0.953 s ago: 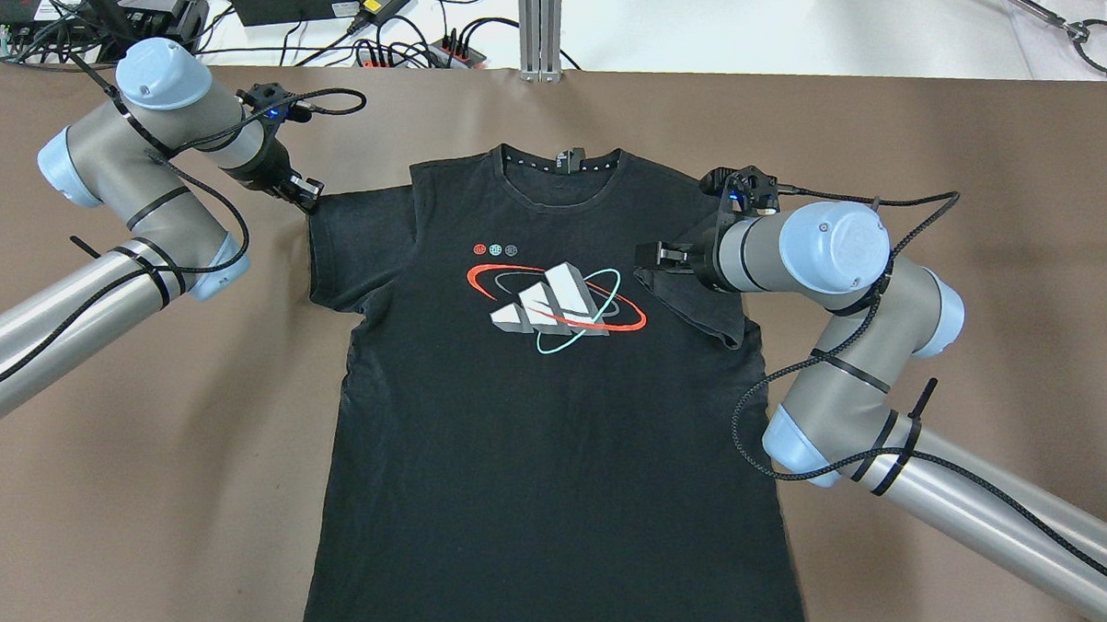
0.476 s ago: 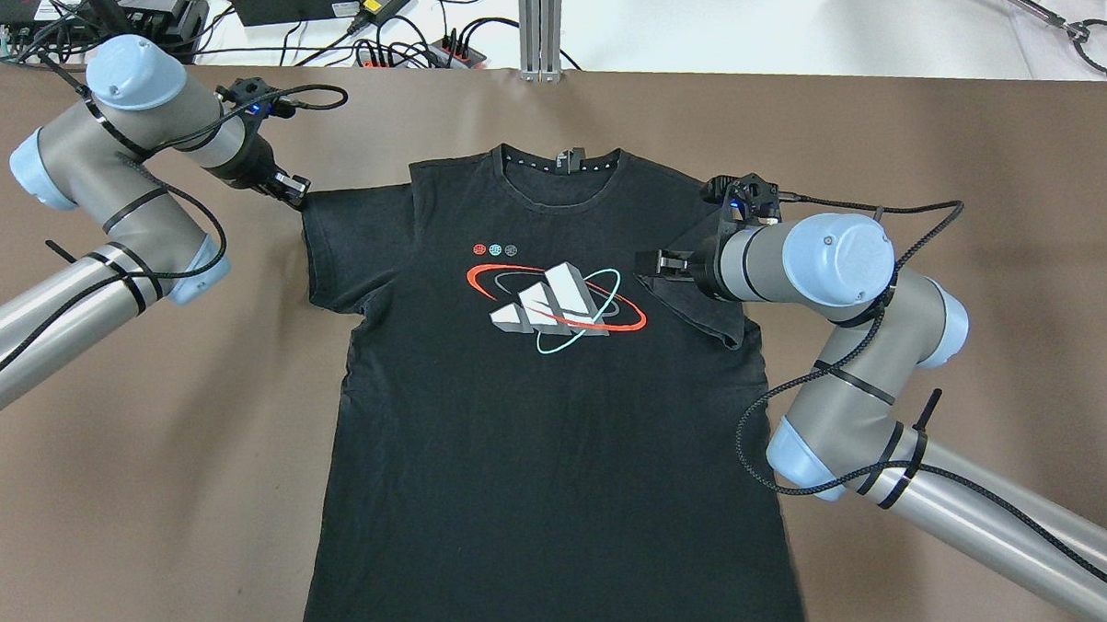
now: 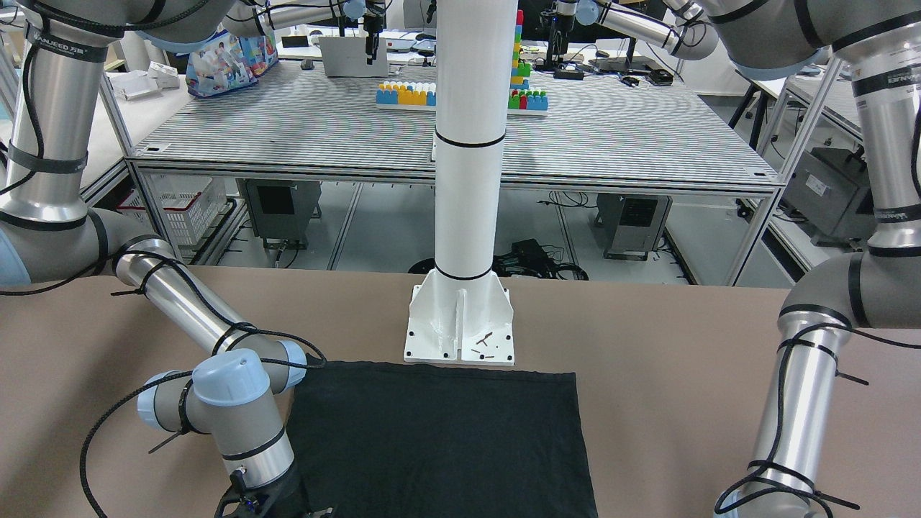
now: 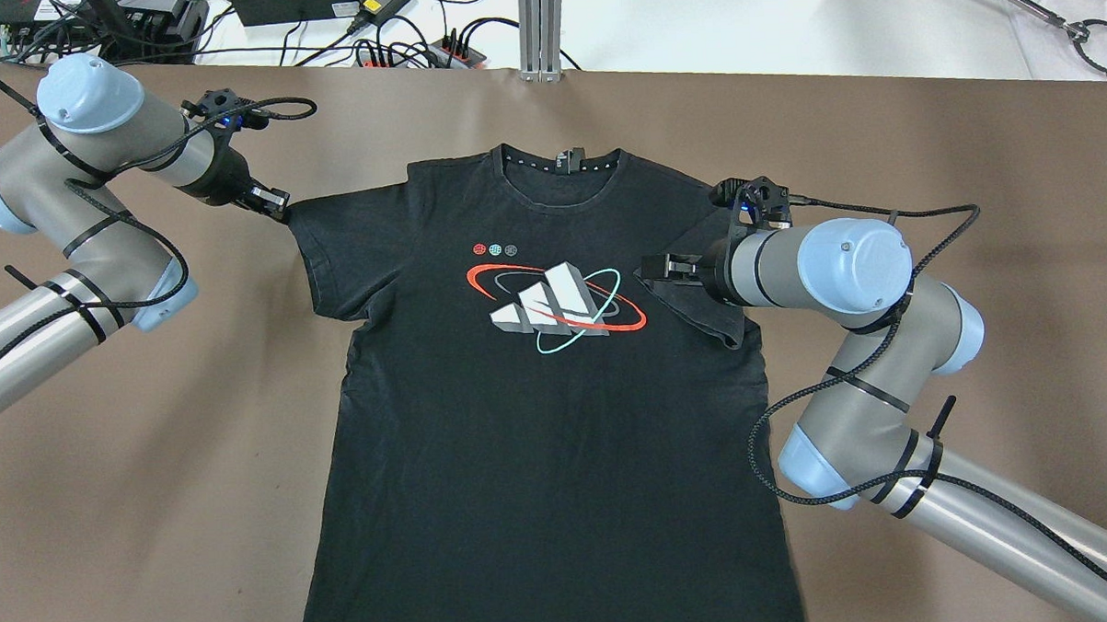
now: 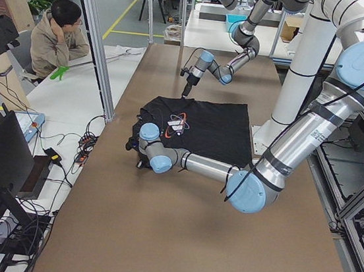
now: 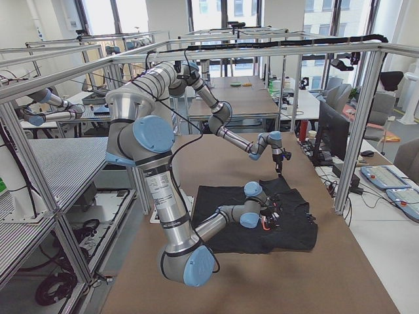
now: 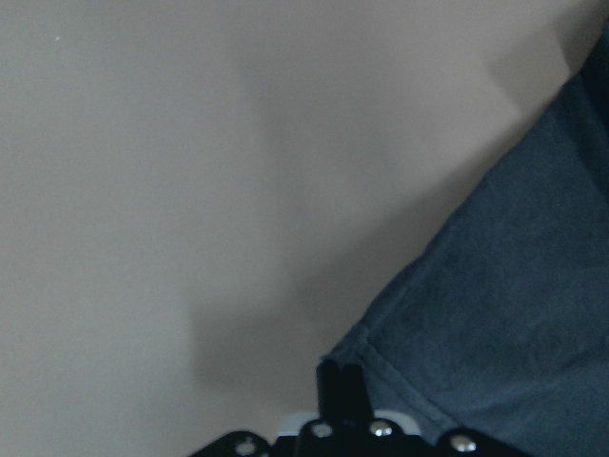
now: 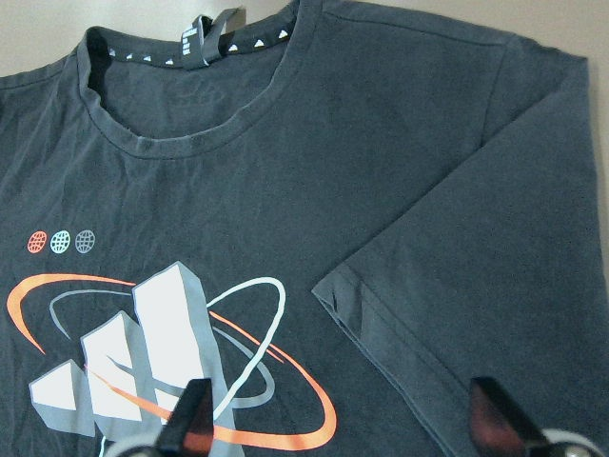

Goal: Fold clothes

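A brown counter [image 3: 683,345] carries a white column base [image 3: 460,324] in the front-facing view, with the plain lower part of the black T-shirt [image 3: 439,446] lying flat just in front of it and the right arm [image 3: 216,403] bent low at the shirt's edge

From overhead the shirt lies face up, collar [image 4: 562,163] away from the robot and three-stripe logo [image 4: 553,309] on the chest. The left tool [image 4: 272,203] meets the outer corner of the left sleeve [image 4: 331,254], which tapers to a point there. The right sleeve [image 4: 701,306] is folded inward over the chest, and the right tool [image 4: 655,268] hovers at its hem, just beside the logo

The left-end view shows a seated person [image 5: 58,34] beyond the counter's far side

The right-end view shows the near arm low over the shirt and the far one at its far sleeve

The left wrist camera shows one dark finger [image 7: 343,386] on the sleeve hem, so that tool seems to be pinching the fabric, though its other finger is hidden

The right wrist camera shows both fingers [image 8: 195,414] spread wide above the folded hem, holding nothing
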